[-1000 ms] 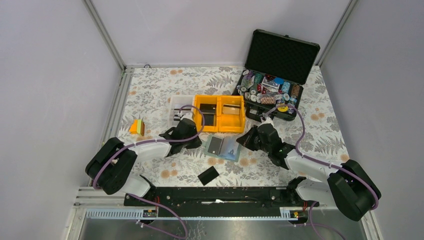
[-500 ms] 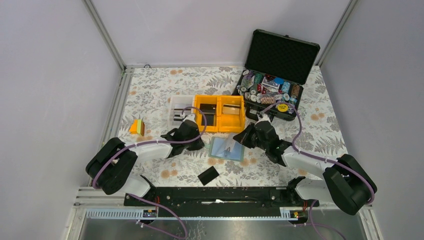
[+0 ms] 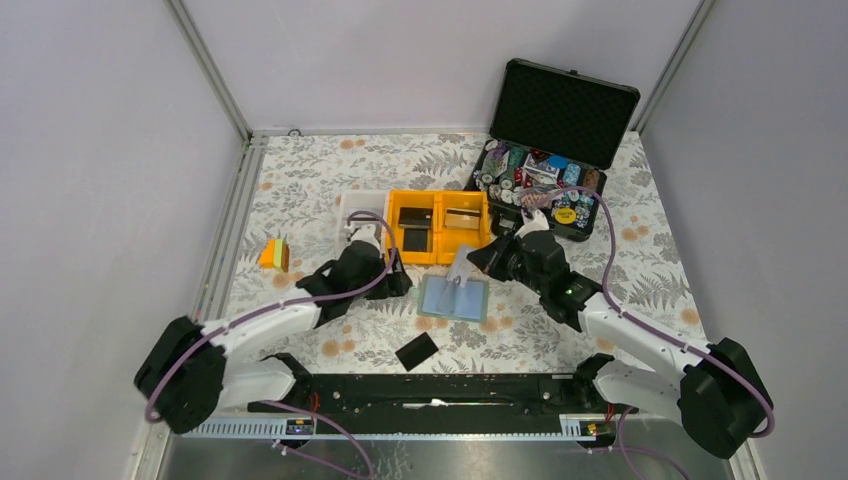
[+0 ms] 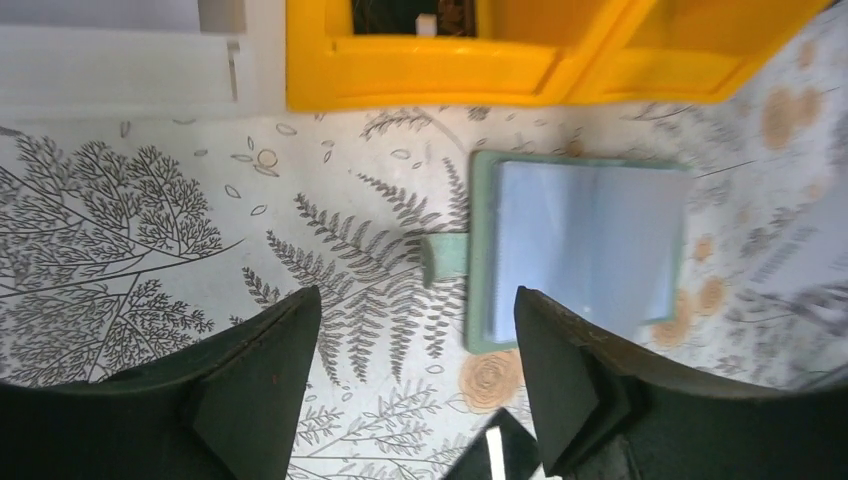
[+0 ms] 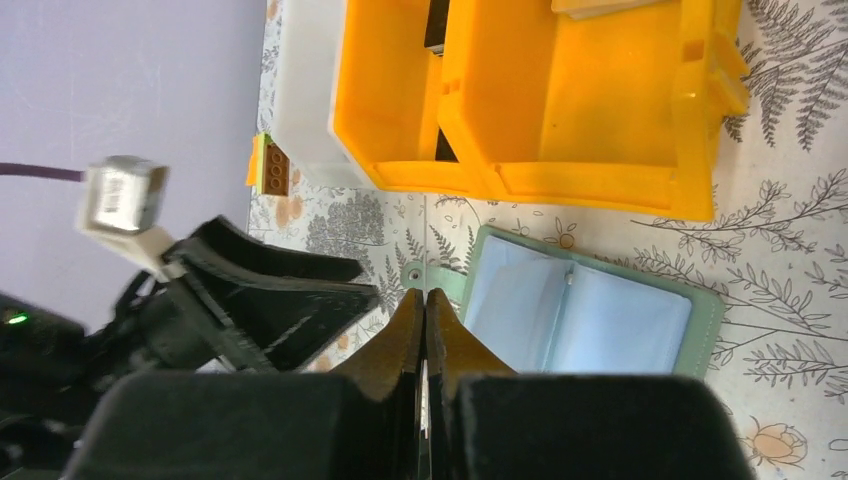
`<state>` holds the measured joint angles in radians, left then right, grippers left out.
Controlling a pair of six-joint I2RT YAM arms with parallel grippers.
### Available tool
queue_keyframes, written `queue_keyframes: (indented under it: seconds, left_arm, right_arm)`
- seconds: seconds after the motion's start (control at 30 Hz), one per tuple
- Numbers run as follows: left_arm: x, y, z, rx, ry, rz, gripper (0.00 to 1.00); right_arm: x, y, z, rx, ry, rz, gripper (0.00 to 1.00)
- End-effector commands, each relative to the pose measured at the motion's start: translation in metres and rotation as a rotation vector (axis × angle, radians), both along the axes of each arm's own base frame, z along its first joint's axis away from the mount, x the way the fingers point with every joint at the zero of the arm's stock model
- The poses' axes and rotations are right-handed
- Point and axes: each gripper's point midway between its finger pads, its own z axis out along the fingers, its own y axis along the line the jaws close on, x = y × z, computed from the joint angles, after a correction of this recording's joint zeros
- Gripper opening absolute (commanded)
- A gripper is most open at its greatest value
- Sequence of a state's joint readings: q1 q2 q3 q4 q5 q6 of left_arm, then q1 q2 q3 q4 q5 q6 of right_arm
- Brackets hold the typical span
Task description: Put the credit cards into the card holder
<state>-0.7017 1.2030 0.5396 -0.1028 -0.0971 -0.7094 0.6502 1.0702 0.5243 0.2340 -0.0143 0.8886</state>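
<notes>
The card holder (image 3: 453, 298) lies open on the floral cloth, sage-green rim around pale blue pockets (image 4: 580, 250) (image 5: 585, 312). My right gripper (image 3: 478, 262) (image 5: 425, 300) is shut over its back-right edge, pinching a thin clear pocket leaf (image 3: 461, 266) that stands up from it. My left gripper (image 3: 396, 281) (image 4: 415, 385) is open just left of the holder, nothing between its fingers. One black credit card (image 3: 416, 351) lies flat on the cloth near the front; its corner (image 4: 490, 458) shows below the left jaws. More cards lie in the yellow bins, black (image 3: 414, 216) and tan (image 3: 462, 214).
Twin yellow bins (image 3: 441, 252) (image 5: 600, 185) and a white bin (image 3: 352, 205) stand just behind the holder. An open black case of poker chips (image 3: 540, 182) is at the back right. An orange-and-green block (image 3: 274, 255) sits at the left.
My left gripper has opened and drawn back from the holder. The dark card seen on the holder a second ago no longer shows. My right gripper moved up, lifting the clear leaf.
</notes>
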Motion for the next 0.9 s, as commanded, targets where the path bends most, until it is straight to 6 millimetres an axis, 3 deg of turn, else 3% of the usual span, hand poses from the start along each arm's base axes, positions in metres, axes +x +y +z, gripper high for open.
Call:
queue_keyframes:
  seconds: [0.0,0.13,0.23,0.4,0.53,0.73,0.8,0.87]
  left_arm:
    - [0.008,0.002,0.048,-0.07,-0.16,0.002,0.77]
    - [0.002,-0.004,0.081,-0.16,-0.247,-0.048,0.83]
    - [-0.004,-0.015,0.095,-0.218,-0.272,-0.114,0.84]
    - [-0.025,-0.056,0.119,-0.43,-0.27,-0.31,0.87]
    - [-0.04,-0.071,0.149,-0.605,-0.311,-0.391,0.88]
    - [-0.061,-0.073,0.164,-0.67,-0.327,-0.493,0.91]
    - [-0.071,-0.076,0.168,-0.702,-0.315,-0.545,0.89]
    - [-0.08,-0.077,0.173,-0.744,-0.316,-0.584,0.78]
  right_arm:
    - [0.001,-0.003,0.003,-0.081,-0.035,0.025,0.0]
    - [-0.001,-0.014,-0.011,-0.132,-0.013,0.002,0.0]
    - [-0.003,-0.019,-0.006,-0.138,-0.042,0.002,0.0]
    - [-0.018,0.005,0.009,-0.051,-0.069,0.164,0.0]
    - [-0.04,0.028,0.029,0.059,-0.125,0.348,0.0]
    - [-0.079,0.05,0.075,0.232,-0.242,0.614,0.0]
    - [-0.087,0.054,0.083,0.27,-0.262,0.671,0.0]
    - [-0.093,0.056,0.088,0.299,-0.272,0.714,0.0]
